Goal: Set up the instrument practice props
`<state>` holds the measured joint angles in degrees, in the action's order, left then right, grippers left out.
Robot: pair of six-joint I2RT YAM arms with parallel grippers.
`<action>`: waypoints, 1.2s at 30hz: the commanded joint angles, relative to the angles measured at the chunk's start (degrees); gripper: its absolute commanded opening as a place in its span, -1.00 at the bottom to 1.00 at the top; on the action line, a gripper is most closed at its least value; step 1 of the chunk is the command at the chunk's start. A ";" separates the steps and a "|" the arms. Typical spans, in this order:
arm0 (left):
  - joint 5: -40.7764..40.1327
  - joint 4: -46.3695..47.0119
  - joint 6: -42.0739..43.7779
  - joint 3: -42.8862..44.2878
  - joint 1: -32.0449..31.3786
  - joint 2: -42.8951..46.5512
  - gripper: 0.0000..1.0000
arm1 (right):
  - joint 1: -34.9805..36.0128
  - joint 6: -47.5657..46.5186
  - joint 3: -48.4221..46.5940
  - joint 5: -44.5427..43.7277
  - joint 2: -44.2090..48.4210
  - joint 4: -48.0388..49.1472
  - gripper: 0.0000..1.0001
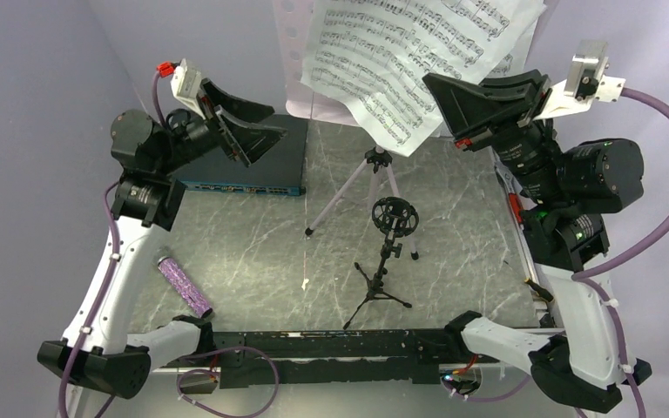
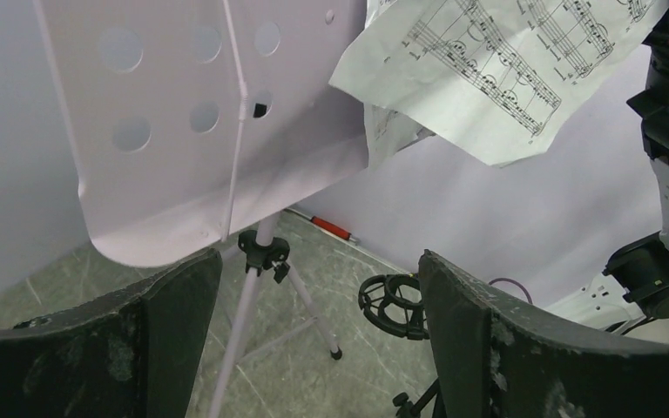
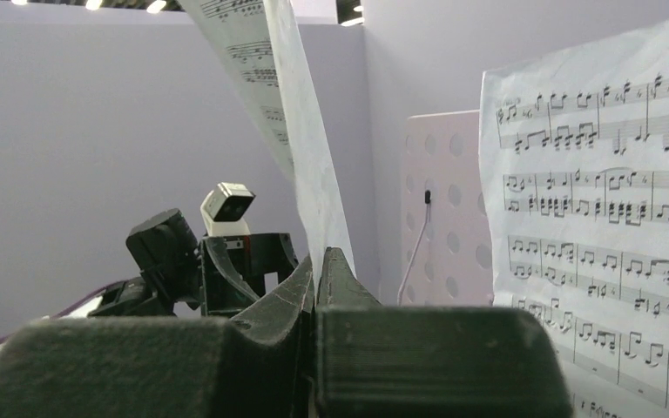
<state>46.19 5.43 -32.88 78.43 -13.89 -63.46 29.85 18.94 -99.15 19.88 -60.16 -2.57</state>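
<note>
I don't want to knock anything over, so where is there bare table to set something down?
One bare patch of table lies in front of the dark box, between the microphone and the music stand legs. Another lies between the mic stand and the right arm. The centre is crowded: both tripods stand close.

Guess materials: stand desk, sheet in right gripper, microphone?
Music stand desk: likely painted sheet metal or plastic, matte lilac, punched round holes. Sheet in the right gripper: thin white paper, curls, printed staves. Microphone: glittery purple coating; core unclear.
</note>
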 commanded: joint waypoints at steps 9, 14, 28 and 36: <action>2.61 3.85 3.92 13.98 0.00 -9.49 0.66 | 0.17 -0.33 -5.93 -3.10 -2.68 0.20 -1.00; 1.04 6.35 2.00 15.90 -0.05 -13.49 0.38 | 0.17 -1.84 -6.61 -6.77 -1.95 -0.33 -1.00; 4.69 12.79 -4.79 20.46 -0.95 -19.92 0.17 | 0.13 -4.21 -5.58 -9.20 -0.02 -1.56 -1.00; -3.10 4.56 3.12 23.94 -6.49 -21.52 0.11 | 0.17 -4.93 -5.24 -10.00 0.29 -2.72 -1.00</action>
<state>47.70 12.80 -33.95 99.18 -18.09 -84.58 29.85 15.11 -104.03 11.11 -60.25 -4.84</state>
